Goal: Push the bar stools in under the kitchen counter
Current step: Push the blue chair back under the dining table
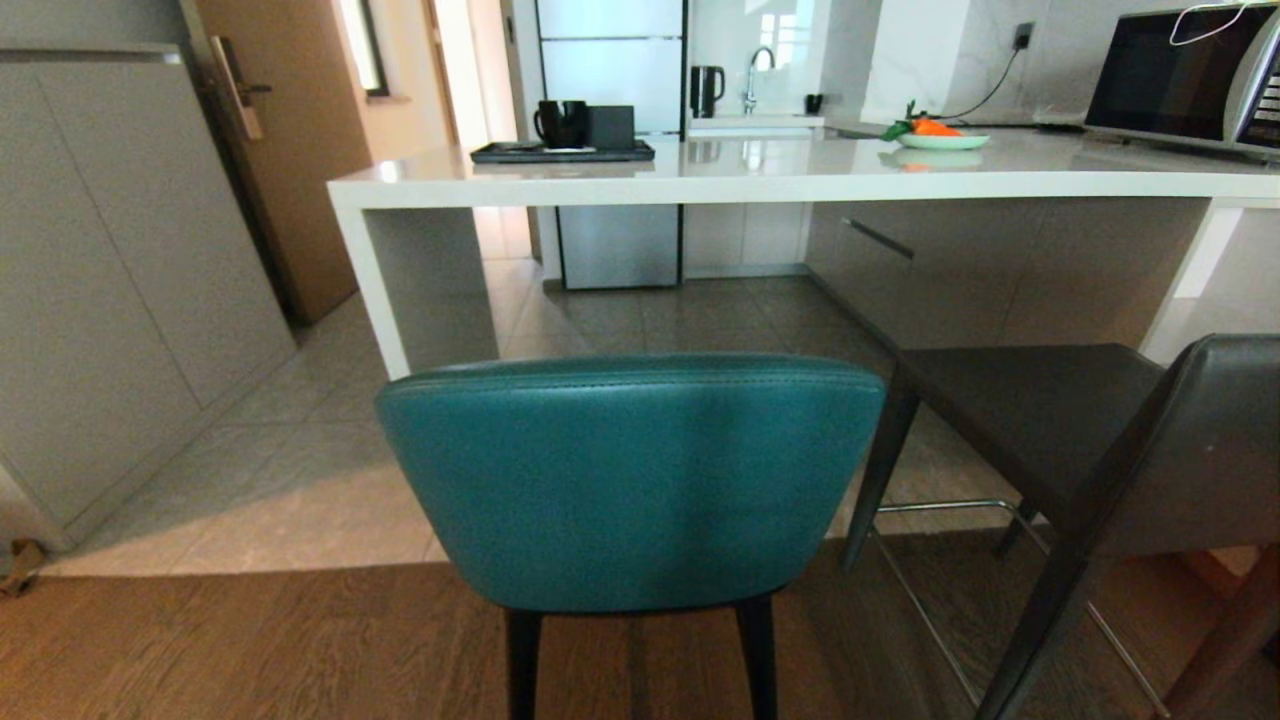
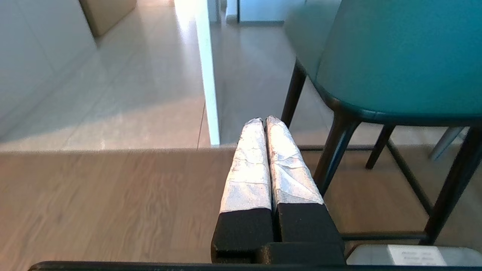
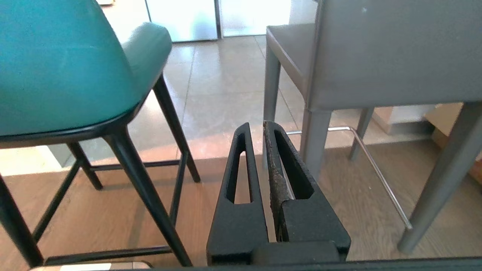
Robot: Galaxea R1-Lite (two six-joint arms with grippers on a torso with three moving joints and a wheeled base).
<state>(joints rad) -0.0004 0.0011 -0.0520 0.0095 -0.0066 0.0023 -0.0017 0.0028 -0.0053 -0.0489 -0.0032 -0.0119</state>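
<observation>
The teal bar stool (image 1: 630,480) stands right in front of me, its curved back toward me, short of the white kitchen counter (image 1: 800,175). The dark grey bar stool (image 1: 1150,440) stands to its right, seat turned partly under the counter edge. Neither gripper shows in the head view. My left gripper (image 2: 263,120) hangs low, shut and empty, left of the teal stool (image 2: 395,56) and its black legs. My right gripper (image 3: 256,126) hangs low between the teal stool (image 3: 56,67) and the grey stool (image 3: 376,56), shut with a thin slit, holding nothing.
The counter's white side leg (image 1: 375,290) stands left of the teal stool. On the counter are a black tray with a mug (image 1: 562,150), a plate with a carrot (image 1: 940,138) and a microwave (image 1: 1180,75). Grey cabinets (image 1: 120,300) line the left wall.
</observation>
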